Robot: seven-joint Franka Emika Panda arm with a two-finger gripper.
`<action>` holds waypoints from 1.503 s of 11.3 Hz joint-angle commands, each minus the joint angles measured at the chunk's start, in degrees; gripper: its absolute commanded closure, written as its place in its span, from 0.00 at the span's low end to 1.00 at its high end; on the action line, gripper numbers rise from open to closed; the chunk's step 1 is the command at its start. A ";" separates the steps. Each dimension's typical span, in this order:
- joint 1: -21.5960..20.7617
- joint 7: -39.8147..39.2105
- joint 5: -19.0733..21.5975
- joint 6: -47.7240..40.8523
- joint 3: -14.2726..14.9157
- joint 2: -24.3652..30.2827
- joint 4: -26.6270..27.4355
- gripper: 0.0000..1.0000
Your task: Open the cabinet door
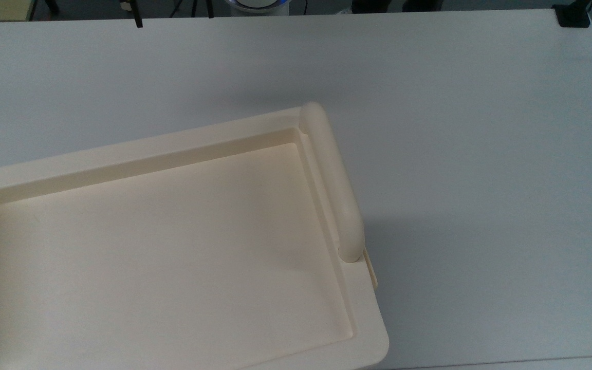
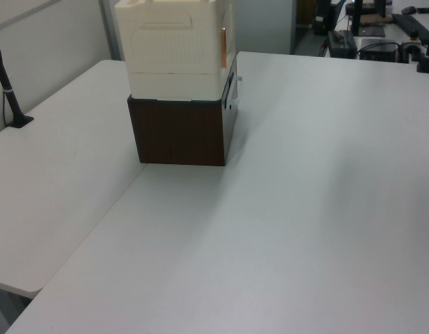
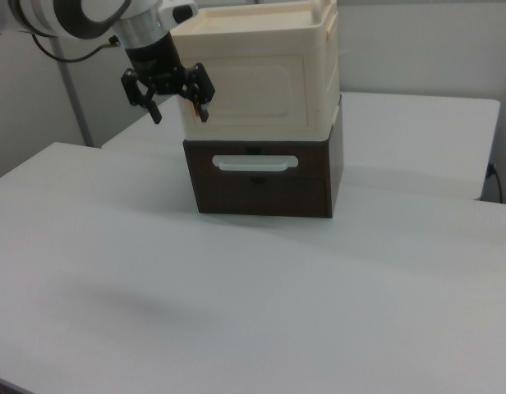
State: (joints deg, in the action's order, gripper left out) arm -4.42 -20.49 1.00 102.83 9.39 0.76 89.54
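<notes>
Your gripper hung with its fingers spread wide, holding nothing, in front of the cabinet's front-left corner in the right view. The cabinet door was shut, flush with the front (its upright copper-orange strip showed in the left view). The cabinet sat on a dark brown drawer box on the white table.

White rounded arm segments with grey bands at the joints, that's the arm in the right view. Below them, a silvery-grey wrist collar sits directly above the jaws. The gripper is all black: a blocky body, two short dark fingers spread apart, empty space between them.
</notes>
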 commanded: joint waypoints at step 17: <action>-4.80 1.85 17.02 39.27 -1.30 -11.30 -0.42 0.52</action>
State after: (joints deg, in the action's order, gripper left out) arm -7.93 -19.69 17.20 138.34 8.10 -8.66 90.01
